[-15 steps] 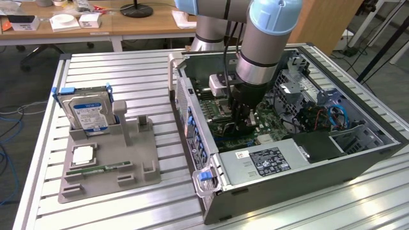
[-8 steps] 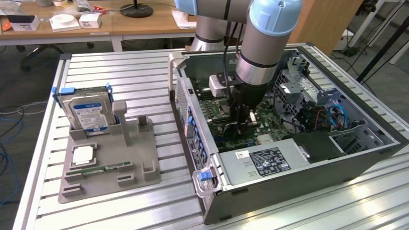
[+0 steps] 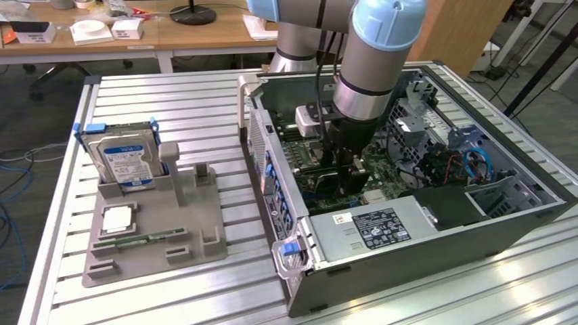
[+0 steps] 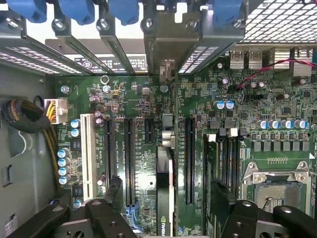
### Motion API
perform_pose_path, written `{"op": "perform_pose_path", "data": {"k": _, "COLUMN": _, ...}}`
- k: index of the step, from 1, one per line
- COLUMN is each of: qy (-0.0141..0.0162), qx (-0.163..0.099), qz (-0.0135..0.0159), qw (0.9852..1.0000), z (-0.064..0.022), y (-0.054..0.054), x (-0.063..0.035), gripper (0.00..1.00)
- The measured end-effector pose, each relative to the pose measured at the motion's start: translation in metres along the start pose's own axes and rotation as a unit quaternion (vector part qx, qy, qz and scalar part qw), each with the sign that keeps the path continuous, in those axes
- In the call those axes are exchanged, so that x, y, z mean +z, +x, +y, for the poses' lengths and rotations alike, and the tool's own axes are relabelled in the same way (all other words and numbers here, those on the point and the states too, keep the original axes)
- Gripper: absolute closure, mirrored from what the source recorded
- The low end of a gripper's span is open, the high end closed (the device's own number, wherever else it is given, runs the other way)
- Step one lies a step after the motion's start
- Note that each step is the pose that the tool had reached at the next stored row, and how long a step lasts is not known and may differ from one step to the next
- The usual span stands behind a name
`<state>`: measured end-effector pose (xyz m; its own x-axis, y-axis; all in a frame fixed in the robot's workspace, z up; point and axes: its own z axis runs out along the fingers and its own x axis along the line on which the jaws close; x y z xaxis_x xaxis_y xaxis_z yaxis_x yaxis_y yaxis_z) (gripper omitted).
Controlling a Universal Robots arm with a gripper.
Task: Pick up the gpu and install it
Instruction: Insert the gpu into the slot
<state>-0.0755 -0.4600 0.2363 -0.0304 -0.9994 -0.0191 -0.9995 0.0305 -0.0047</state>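
The hand stood wide open inside the case, holding nothing. The gpu sat upright in its slot between the fingers, untouched.

From above and off to one side, we look down on the open computer case on the slatted table. Our wrist camera sits close inside, facing the motherboard; both views share that board.

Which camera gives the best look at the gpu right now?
The wrist view: the gpu stands edge-on among the motherboard slots, between the open end effector fingers. In the exterior view the arm hides most of it inside the computer case.
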Motion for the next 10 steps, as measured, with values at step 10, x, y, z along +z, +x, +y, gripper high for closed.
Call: {"op": "perform_pose_path", "data": {"k": 10, "qy": -0.0001, "qx": 0.000, "qz": 0.0001, "qw": 1.0000, "z": 0.0000, "y": 0.0000, "x": -0.0011, "gripper": 0.20}}
